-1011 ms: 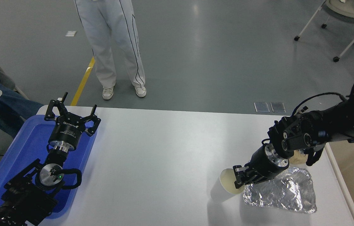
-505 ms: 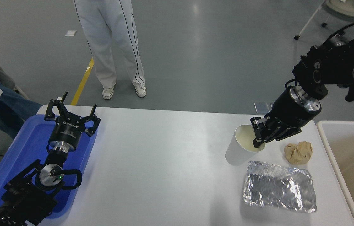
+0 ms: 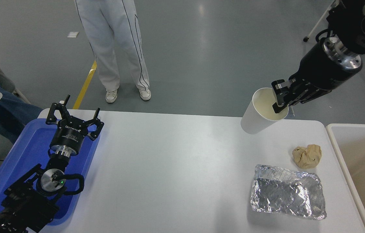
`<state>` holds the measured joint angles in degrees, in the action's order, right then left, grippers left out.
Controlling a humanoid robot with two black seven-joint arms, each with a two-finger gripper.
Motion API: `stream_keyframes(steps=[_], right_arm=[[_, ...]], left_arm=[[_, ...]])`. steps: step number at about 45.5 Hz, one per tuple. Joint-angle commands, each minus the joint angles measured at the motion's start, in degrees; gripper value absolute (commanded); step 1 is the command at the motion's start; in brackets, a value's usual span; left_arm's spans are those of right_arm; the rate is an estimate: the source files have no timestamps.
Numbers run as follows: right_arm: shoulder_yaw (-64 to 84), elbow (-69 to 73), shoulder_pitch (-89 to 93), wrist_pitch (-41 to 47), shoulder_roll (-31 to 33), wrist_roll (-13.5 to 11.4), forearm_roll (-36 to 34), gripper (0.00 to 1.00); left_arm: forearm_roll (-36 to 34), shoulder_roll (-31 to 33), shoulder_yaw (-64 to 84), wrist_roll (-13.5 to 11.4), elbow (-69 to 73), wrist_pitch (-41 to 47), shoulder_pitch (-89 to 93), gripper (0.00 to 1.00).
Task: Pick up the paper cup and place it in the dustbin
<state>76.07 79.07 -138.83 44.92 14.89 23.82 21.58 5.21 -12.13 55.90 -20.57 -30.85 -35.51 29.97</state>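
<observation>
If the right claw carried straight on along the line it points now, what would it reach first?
The right claw, shut on the paper cup at its rim, points down and toward the picture's left. Beyond the cup itself, that line leads to the white table, on a bare stretch short of the parked left claw. Depth is uncertain from one view.

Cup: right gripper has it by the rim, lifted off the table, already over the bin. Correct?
Not quite. The right gripper does hold the cup by the rim, lifted off the table, but the head view shows it left of the bin, not over it.
</observation>
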Motion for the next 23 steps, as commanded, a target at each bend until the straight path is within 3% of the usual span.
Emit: stream_keyframes(steps=[1,15,23], right_arm=[[1.71,-0.41,0.93,0.08,2.59,0.0,1.27,0.0],[11.72,-1.11,2.6,0.08,14.89,-0.09,9.0,0.0],[19.55,-1.29,2.6,0.08,21.22,-0.09,9.71,0.0]], left_arm=[[0.07,0.0,0.09,-0.09,0.0,0.0,-0.09,1.0],[0.07,0.0,0.0,-0.09,0.0,0.0,0.0,1.0],[0.07,0.0,0.0,-0.09,0.0,0.0,-0.09,1.0]])
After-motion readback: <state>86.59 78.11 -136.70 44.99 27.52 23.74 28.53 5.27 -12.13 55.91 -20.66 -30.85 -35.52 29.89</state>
